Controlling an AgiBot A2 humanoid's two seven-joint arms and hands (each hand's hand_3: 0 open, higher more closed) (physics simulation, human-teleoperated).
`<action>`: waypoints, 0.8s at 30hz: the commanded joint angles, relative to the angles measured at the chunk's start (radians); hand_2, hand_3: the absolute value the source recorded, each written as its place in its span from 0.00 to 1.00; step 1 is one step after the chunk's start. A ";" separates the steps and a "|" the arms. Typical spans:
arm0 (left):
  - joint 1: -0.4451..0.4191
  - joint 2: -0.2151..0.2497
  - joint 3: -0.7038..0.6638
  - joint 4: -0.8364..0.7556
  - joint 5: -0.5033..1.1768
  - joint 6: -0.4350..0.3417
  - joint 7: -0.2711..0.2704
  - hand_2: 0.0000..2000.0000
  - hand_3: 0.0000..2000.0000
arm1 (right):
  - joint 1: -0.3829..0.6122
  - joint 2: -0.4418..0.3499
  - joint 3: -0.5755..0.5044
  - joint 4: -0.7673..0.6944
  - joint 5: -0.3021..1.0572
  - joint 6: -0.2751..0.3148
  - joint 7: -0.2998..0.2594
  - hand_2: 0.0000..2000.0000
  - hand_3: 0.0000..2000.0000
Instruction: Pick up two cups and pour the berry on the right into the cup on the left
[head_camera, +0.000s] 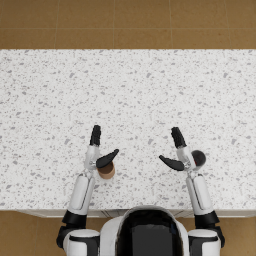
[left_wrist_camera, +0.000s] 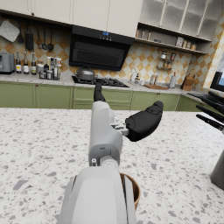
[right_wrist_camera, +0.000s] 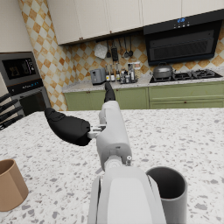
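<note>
The brown cup (head_camera: 106, 171) and grey cup (head_camera: 198, 158) stand ungrasped on the desk (head_camera: 130, 90), each beside a spread, empty robot hand (head_camera: 99, 150) (head_camera: 177, 150), so gripping both comes next.

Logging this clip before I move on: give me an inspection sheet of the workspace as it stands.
Surface: white speckled counter, tiled floor beyond it.
Job's things: brown cup upright beside the left wrist; grey cup upright beside the right wrist. Neither is held. Berries cannot be made out in either cup.
Clutter: nothing seen on the counter.
Hands: left hand and right hand both above the counter, fingers apart, holding nothing.
Cables: nothing seen.
Surroundings: wrist views show green cabinets, a stove with a pot, bottles and a range hood.
</note>
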 joint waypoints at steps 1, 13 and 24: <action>0.000 0.000 0.000 0.000 0.000 0.000 0.000 0.00 0.00 | 0.000 0.000 0.000 0.000 0.000 0.000 0.000 0.00 0.00; 0.000 0.000 0.000 0.000 0.000 0.000 0.000 0.00 0.00 | 0.000 0.000 0.000 0.000 0.000 0.000 0.000 0.00 0.00; -0.037 -0.006 -0.014 -0.003 0.000 -0.074 -0.074 0.00 0.00 | -0.040 0.007 -0.022 0.030 0.000 -0.073 0.074 0.00 0.00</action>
